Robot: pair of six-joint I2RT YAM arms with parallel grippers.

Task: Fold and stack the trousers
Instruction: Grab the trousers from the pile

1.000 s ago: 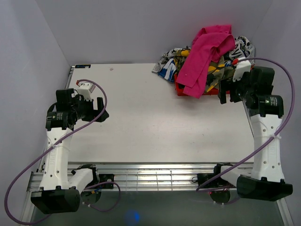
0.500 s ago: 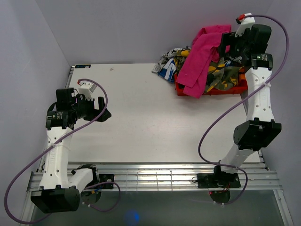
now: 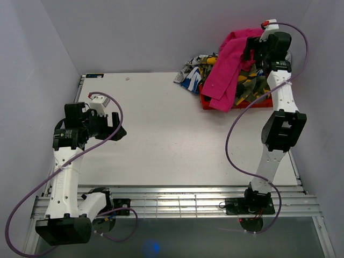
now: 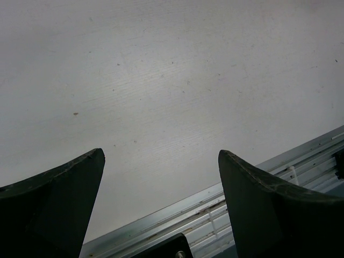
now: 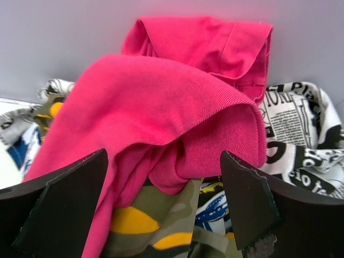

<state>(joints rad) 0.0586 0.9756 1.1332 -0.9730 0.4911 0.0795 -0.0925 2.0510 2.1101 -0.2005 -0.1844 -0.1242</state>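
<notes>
Change: right fingers (image 5: 244,188) now further back over the pile (image 3: 189,74); left fingers (image 4: 62,191) unmoved, apart above desk (image 3: 161,134).
Trousers (image 5: 161,102): draped atop pile, just ahead of the spread right fingers.

Soft matt woven trousers (image 5: 177,102); matt, lightly speckled table (image 4: 161,97)

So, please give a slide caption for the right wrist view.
Open right gripper facing pink trousers heaped on patterned clothes.
</notes>
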